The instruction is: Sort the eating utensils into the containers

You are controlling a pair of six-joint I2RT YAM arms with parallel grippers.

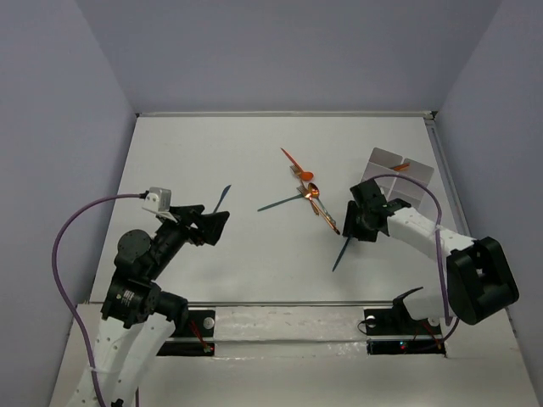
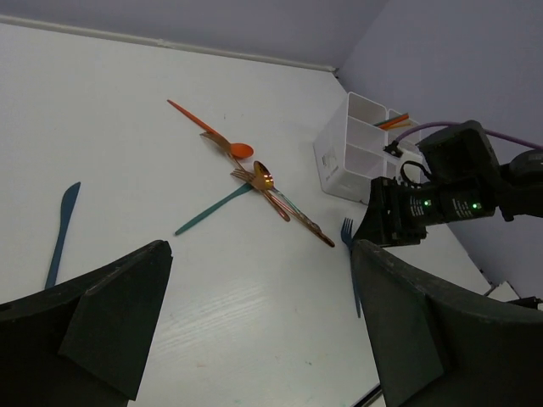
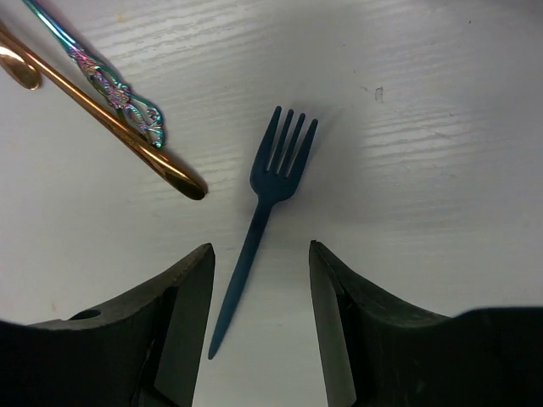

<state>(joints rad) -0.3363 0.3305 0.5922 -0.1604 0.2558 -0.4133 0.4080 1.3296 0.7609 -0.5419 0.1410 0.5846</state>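
**Utensils lay scattered across your table (image 1: 254,153), with the tray at its far right.**

Your divided tray (image 1: 386,159) stood toward the far right corner, a few utensils lying in one of its far compartments. Left of it, mid-table, a heap of utensils (image 1: 307,191) lay crossed over one another. The lone knife (image 1: 222,198) lay well left of that heap, just beyond your left gripper (image 1: 214,225). The fork (image 1: 343,253) lay flat on the table, nearer you than the heap and to its right, beneath your right gripper (image 1: 352,229).
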